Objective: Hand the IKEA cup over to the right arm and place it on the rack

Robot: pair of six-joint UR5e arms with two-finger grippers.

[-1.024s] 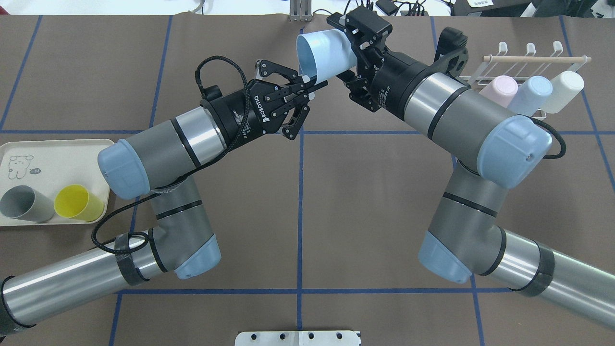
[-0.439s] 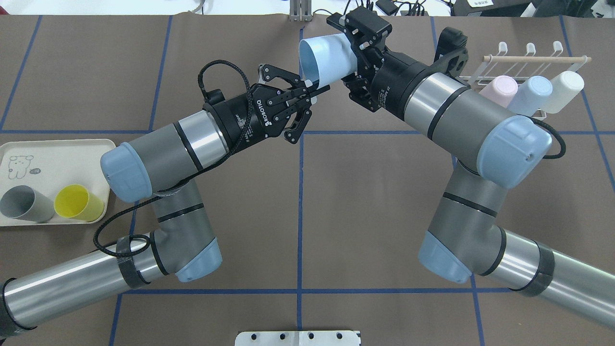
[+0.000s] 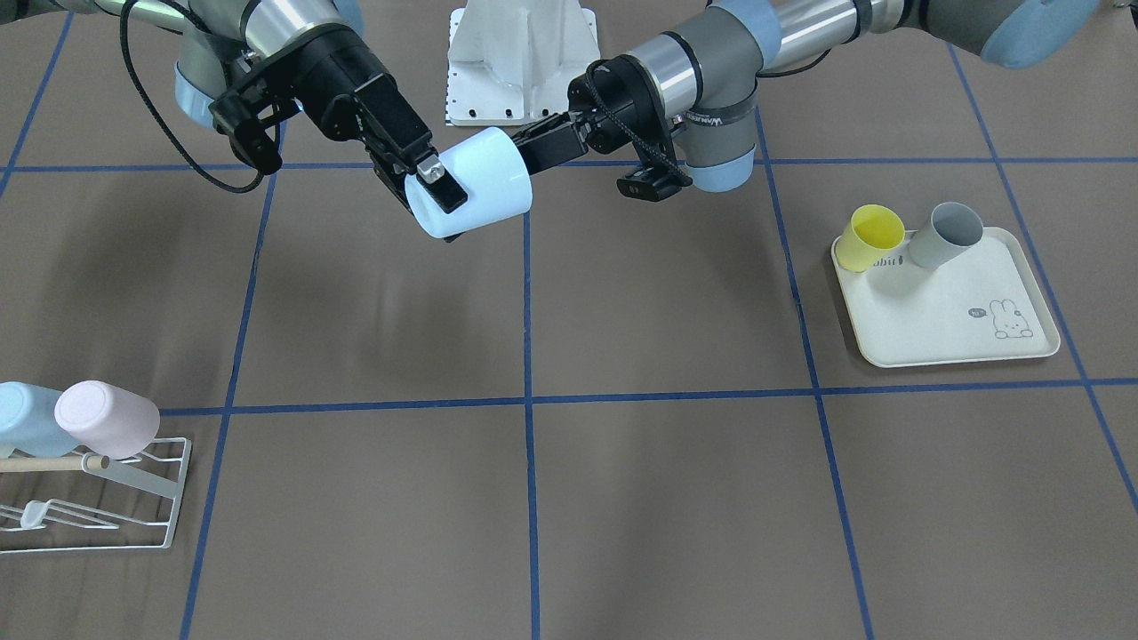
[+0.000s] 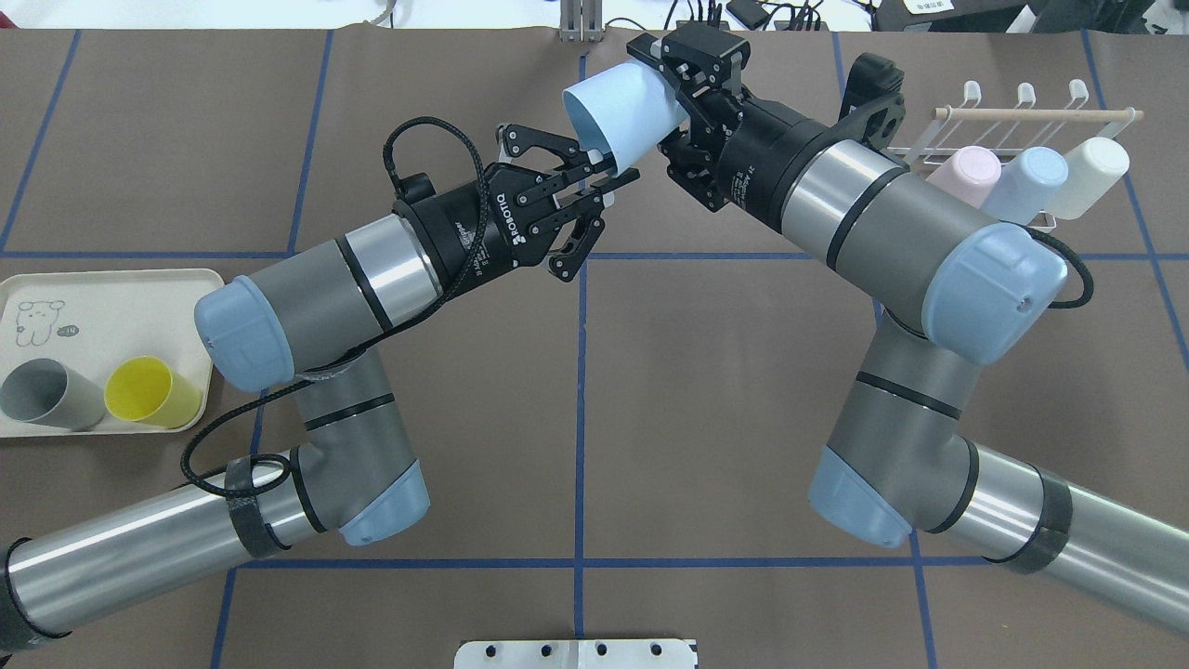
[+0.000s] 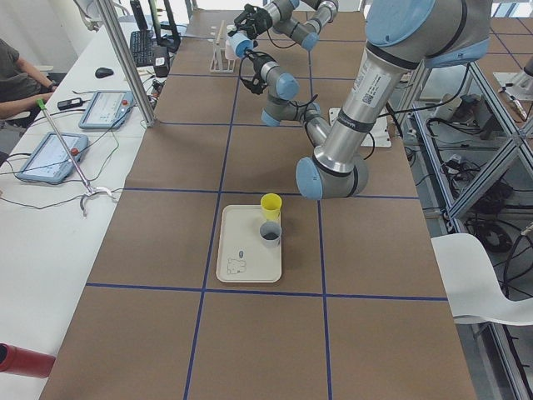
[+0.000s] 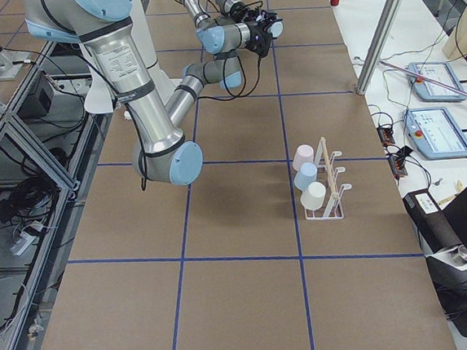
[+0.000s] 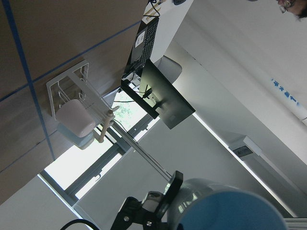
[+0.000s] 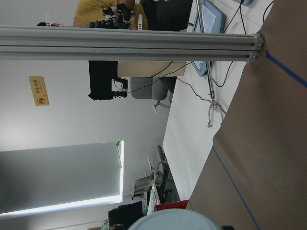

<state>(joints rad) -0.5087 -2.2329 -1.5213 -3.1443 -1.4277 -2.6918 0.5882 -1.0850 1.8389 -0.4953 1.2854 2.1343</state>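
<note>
Facing the robot from across the table, we find the right gripper (image 3: 437, 206) clamped on the closed end of the light blue cup (image 3: 489, 178). One flat black pad lies on the smooth tapered wall, and the opposing finger sits beneath it. The cup hangs in the air over the brown paper-covered table (image 3: 622, 498), lying sideways with its mouth toward the left gripper (image 3: 536, 146). The white wire rack (image 3: 173, 484) stands well apart at the lower left, with a pink cup (image 3: 107, 427) above its light wooden rod (image 3: 40, 464).

From overhead, the left gripper's slim fingers lie nearly together at the lower rim of the cup's round mouth. We cannot tell whether they pinch the wall. A cream tray (image 4: 111, 288) with rounded corners holds a grey cup (image 4: 46, 395) and a yellow cup (image 4: 153, 392).

In the left side view, both grippers are too small for us to judge.

In the right side view, the rack's slanted prongs carry three inverted cups.

The left wrist view shows the rack's thin rectangular frame.

The right wrist view shows only a pale curved edge at the bottom.
</note>
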